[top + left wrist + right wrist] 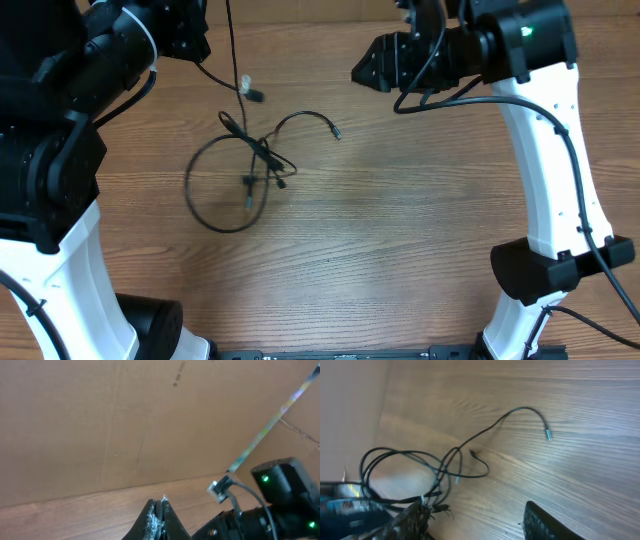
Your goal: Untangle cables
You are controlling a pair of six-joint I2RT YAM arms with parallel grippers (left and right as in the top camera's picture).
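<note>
While the left gripper [158,510] is showing only its tips at the bottom edge of its wrist view, its fingers are pressing together there, and I cannot tell whether a cord is caught between them. In the overhead view that gripper is mostly hiding behind the dark bulk of the left arm [60,150]. Just right of it, the cables [250,165] are hanging left of centre above the tabletop [420,240]. One wide loop is hanging in the air, a small knot [263,155] is crossing its upper right side, and one cord is arching rightward to a plug end [336,132]. Another strand [232,40] is running up past a pale plug [244,81] and is being cut off by the top edge; in the left wrist view it is not showing. Further right, the right gripper [476,507] is hovering above the far side of the tabletop with its fingers spread wide, touching nothing, the knotted bundle hanging beyond them.
</note>
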